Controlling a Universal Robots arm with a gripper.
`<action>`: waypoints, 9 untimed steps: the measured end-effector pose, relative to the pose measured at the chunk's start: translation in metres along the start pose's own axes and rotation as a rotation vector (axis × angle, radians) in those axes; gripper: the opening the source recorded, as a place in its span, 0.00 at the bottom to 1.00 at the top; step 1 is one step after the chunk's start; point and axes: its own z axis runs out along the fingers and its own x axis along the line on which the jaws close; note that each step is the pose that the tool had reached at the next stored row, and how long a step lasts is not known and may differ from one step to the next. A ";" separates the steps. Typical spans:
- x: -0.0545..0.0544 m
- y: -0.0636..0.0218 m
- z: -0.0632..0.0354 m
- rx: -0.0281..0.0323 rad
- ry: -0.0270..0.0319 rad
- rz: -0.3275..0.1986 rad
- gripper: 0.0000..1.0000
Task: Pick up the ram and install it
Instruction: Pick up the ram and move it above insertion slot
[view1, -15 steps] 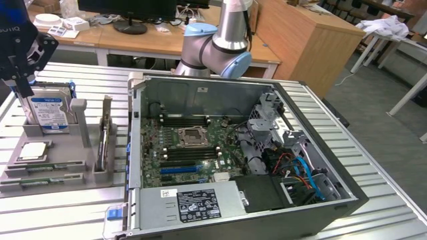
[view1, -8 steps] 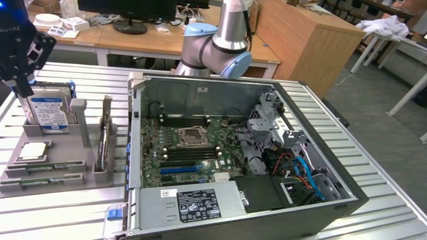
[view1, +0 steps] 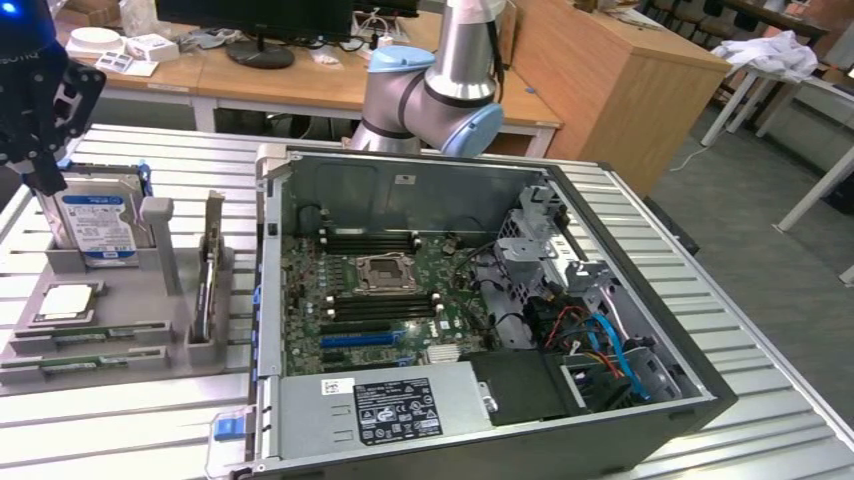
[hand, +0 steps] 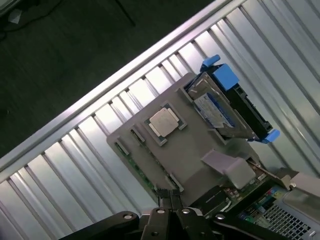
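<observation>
Hovering shut and empty, the black two-finger gripper (view1: 44, 180) hangs above the grey plastic parts holder (view1: 160, 225) near the ribbed metal table's (view1: 120, 420) edge at the exterior view's left. The pick-up looks not yet begun. The ram (view1: 94, 336), a thin green circuit-board stick, stands on its long edge in a slot along the holder's front side, beside a square silver processor chip (view1: 67, 300). Gripping it would, I judge, call for parted fingers lined up across its narrow edge. An upright blue-labelled hard drive (view1: 96, 225) stands close beneath the gripper. An open metal computer case (view1: 374, 190) occupies the table's middle.
</observation>
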 end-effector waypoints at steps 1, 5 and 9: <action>0.000 0.0000 0.0000 -0.0004 0.0007 -0.018 0.11; 0.000 0.0000 0.0000 -0.0021 0.0037 -0.090 0.11; 0.000 0.0000 0.0001 -0.0038 0.0066 -0.163 0.11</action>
